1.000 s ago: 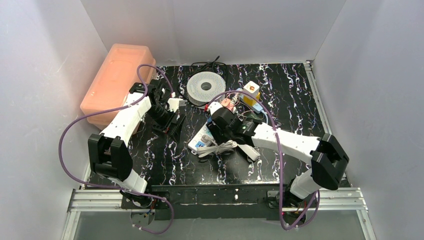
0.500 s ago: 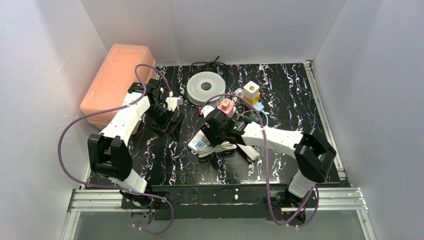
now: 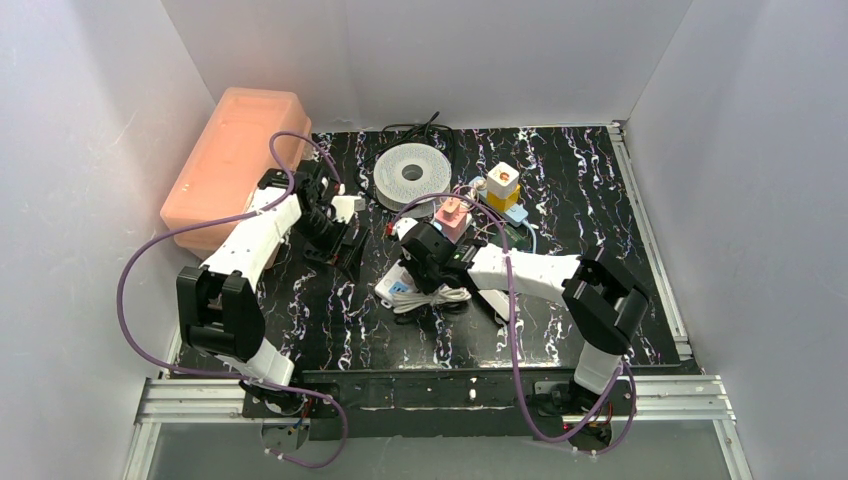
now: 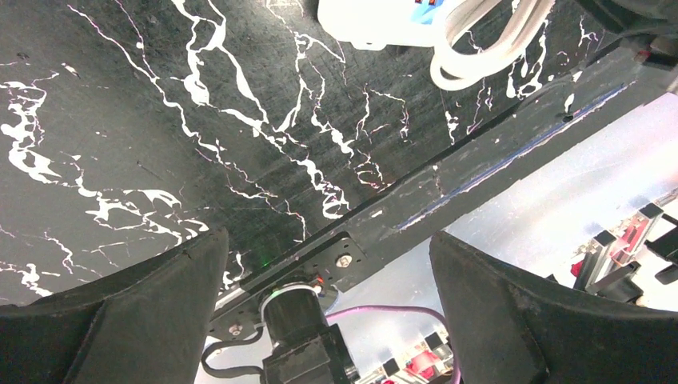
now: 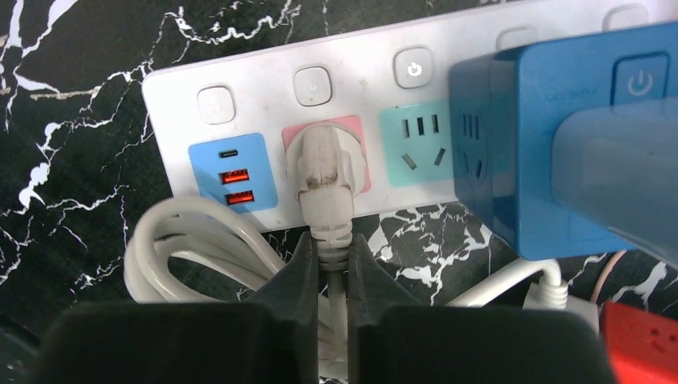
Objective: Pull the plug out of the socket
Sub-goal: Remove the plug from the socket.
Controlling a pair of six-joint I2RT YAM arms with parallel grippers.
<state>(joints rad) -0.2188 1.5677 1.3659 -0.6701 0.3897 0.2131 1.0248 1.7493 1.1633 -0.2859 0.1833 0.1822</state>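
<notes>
A white power strip [image 5: 264,96] lies on the black marbled table; in the top view the power strip [image 3: 398,287] sits at mid-table. A white plug [image 5: 322,172] is seated in its pink socket [image 5: 361,152]. My right gripper [image 5: 333,250] is shut on the plug's ribbed neck, where the cord leaves it, one finger pressed to each side. From above, the right gripper [image 3: 421,260] hangs over the strip. My left gripper [image 4: 328,244] is wide open with nothing between its fingers, and stands left of the strip [image 3: 345,240].
A blue adapter [image 5: 544,160] is plugged in just right of the plug, and a coiled white cord [image 5: 192,240] lies to its left. An orange box [image 3: 235,160], a white spool [image 3: 412,175] and small coloured blocks [image 3: 502,185] stand behind. The table's front rail [image 4: 480,172] runs in front of the left gripper.
My right arm has swung left over the power strip, and its fingers have closed onto the plug's neck. The left arm has stayed still.
</notes>
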